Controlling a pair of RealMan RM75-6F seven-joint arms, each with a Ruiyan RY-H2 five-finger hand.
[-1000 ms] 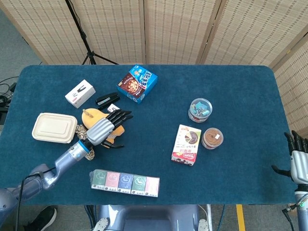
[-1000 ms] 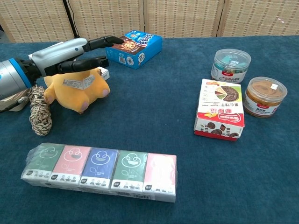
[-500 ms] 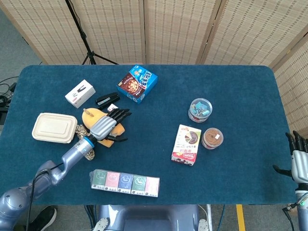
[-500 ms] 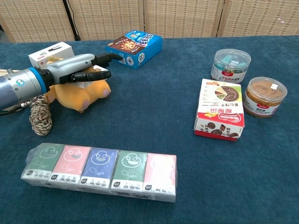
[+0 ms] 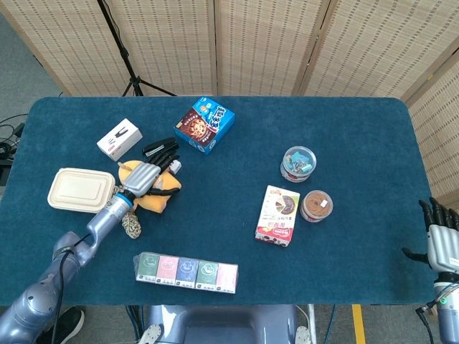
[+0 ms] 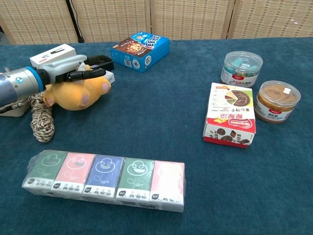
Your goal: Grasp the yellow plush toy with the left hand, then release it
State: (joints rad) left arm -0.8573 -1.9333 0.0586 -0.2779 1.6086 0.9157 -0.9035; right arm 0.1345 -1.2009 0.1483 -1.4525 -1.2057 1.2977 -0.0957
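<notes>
The left hand (image 5: pixel 142 178) has drawn back toward the robot's left and come down, so it now lies along the top of the yellow plush toy (image 6: pixel 77 94) with its fingers (image 6: pixel 92 73) laid across the toy's upper edge, where a second ago it hovered above the toy with fingers reaching well past it. Under the hand the toy has rolled and shifted leftward: in the chest view its pink-tipped feet now point up and to the right just beyond the fingertips, and the white label seen earlier is hidden
</notes>
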